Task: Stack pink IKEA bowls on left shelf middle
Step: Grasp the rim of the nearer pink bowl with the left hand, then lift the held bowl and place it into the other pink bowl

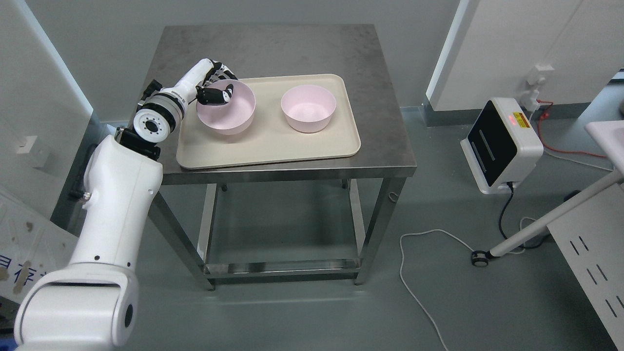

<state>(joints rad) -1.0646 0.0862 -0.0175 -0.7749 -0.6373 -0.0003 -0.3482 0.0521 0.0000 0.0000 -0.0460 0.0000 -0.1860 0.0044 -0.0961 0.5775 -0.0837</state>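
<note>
Left hand (214, 87) grips the left pink bowl (229, 109).
Fingers clamp its left rim, holding it just above the tray (273, 148); the right pink bowl (308, 108) sits apart.

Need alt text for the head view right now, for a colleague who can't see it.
The left hand grips the rim of the left pink bowl, thumb inside, holding it just above a beige tray atop a steel table. A second pink bowl sits apart to its right on the tray.

Two bowls (225, 107) (308, 108) are coloured pale pink; tray (268, 146) is beige; table (273, 48) is mottled grey steel; arm (117, 195) is white.
</note>
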